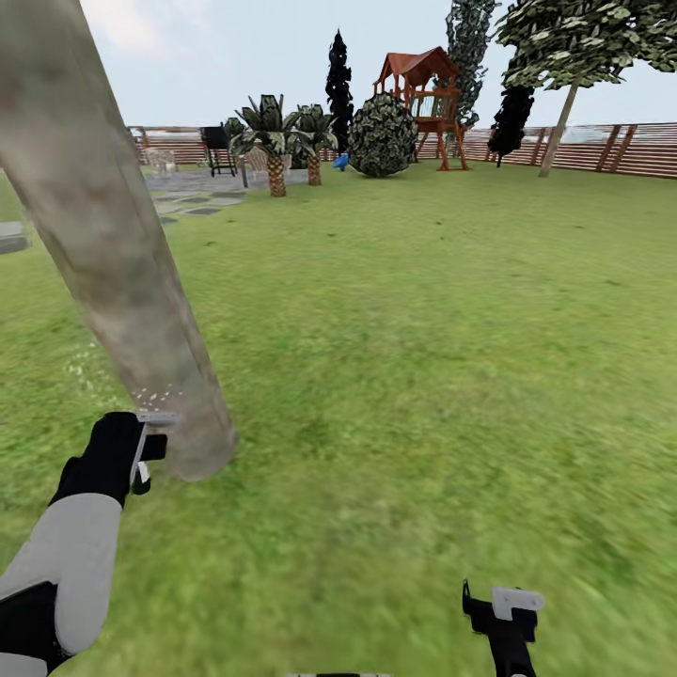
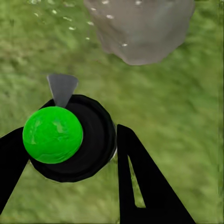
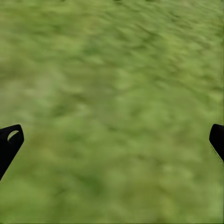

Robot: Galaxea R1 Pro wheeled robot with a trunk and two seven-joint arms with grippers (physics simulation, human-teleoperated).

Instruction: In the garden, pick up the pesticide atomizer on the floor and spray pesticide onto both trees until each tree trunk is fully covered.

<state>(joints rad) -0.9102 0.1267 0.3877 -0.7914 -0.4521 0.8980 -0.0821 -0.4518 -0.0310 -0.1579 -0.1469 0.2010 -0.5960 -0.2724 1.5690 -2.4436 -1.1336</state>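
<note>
So my left gripper (image 2: 70, 154) is clamped on the atomizer (image 2: 63, 137), nozzle near the tree trunk (image 1: 103, 254) base with pesticide (image 1: 155, 395) specks flying, right gripper (image 3: 112, 140) spread empty over grass; probably sweep higher next.

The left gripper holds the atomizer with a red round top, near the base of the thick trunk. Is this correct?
Not quite. The atomizer's round top is green, not red, as the left wrist view shows. The rest holds: the left gripper grips it near the base of the thick trunk.
</note>
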